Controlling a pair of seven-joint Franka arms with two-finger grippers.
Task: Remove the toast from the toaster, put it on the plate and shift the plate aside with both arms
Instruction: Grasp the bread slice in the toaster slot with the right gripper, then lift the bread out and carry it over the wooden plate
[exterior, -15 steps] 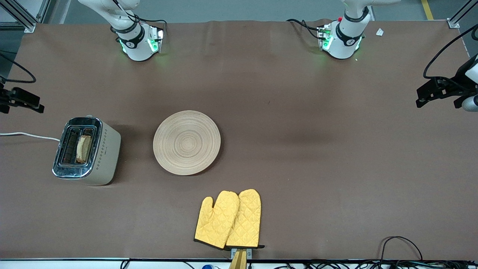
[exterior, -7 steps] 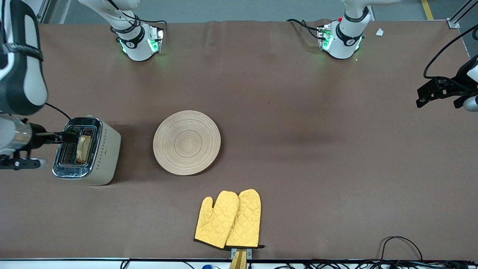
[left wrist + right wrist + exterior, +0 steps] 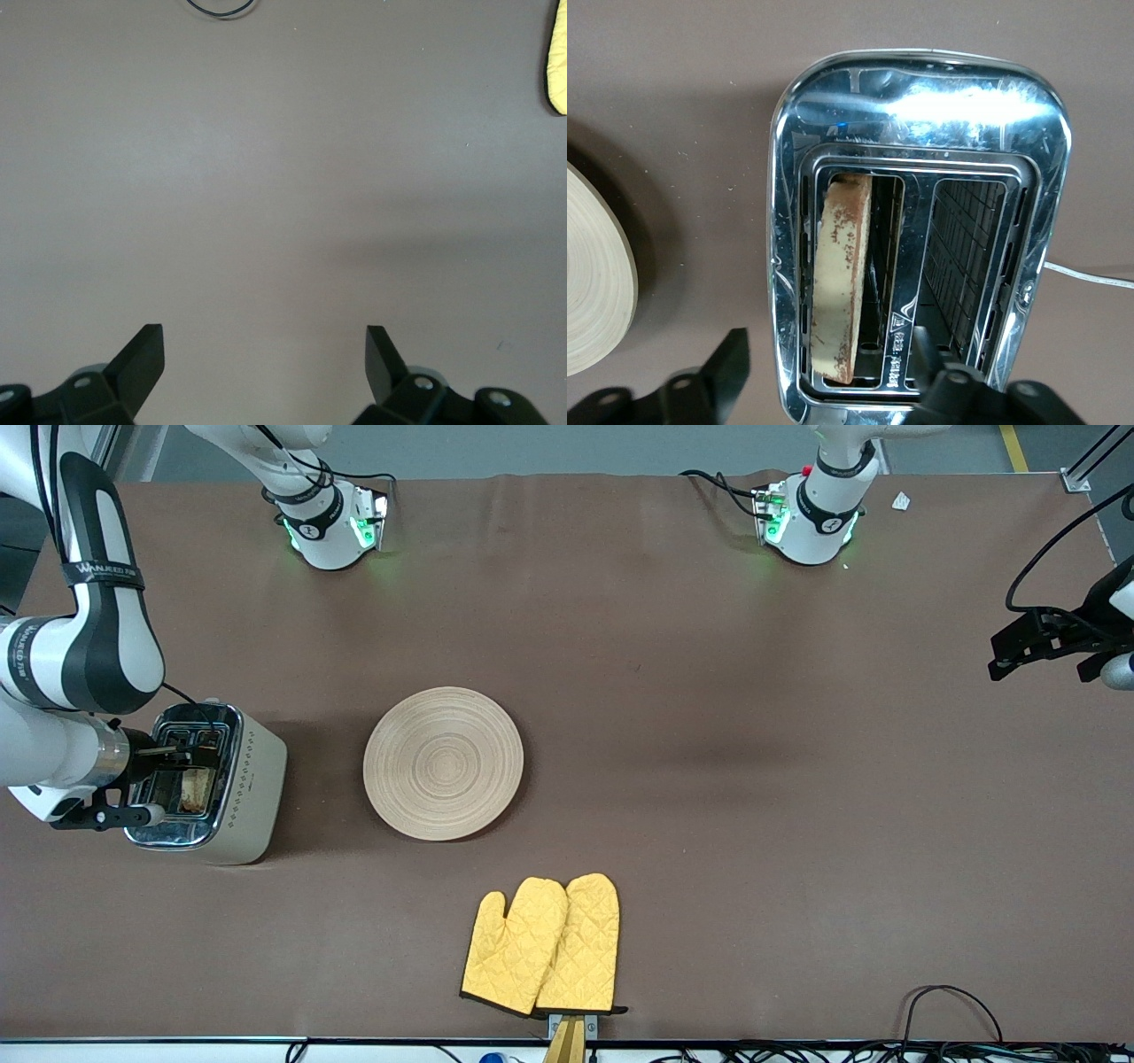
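The toast (image 3: pixel 197 790) stands on edge in one slot of the silver toaster (image 3: pixel 244 779) at the right arm's end of the table. In the right wrist view the toast (image 3: pixel 842 274) fills the slot nearest the plate (image 3: pixel 594 274). My right gripper (image 3: pixel 177 755) is over the toaster, open and empty; in its own view the right gripper (image 3: pixel 828 363) has its fingers on either side of the toast slot's end. The round wooden plate (image 3: pixel 443 763) lies bare beside the toaster. My left gripper (image 3: pixel 1010 651) waits open at the left arm's end, and in its own view (image 3: pixel 264 341) it is over bare table.
A pair of yellow oven mitts (image 3: pixel 542 946) lies nearer to the camera than the plate, at the table's edge; one corner of a mitt shows in the left wrist view (image 3: pixel 558 62). The toaster's white cord (image 3: pixel 1090 276) runs off the table's end.
My right arm has swung in from the table's end, and its gripper now hangs over the toaster, partly covering the toast. The left arm, plate and toast have not moved.
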